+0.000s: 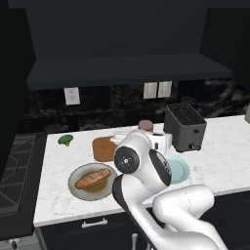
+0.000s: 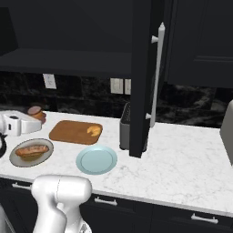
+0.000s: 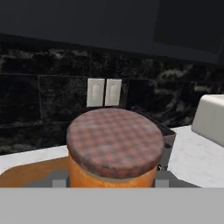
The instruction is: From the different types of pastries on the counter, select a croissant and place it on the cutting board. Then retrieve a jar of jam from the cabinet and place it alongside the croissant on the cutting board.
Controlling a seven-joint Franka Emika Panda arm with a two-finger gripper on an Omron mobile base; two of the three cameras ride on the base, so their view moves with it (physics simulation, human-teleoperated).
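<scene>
Holding the jar of jam (image 3: 113,151) clamped in my gripper (image 3: 105,181) over the cutting board's (image 2: 68,132) left end, croissant (image 2: 94,130) on its right end, loaf (image 2: 32,150) on grey plate (image 2: 18,160) nearer me.

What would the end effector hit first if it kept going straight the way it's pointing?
The end effector is shut on the jar of jam, so the jar leads. Beyond it stands the toaster, probably met first, ahead of the black backsplash; depth is hard to judge.
</scene>
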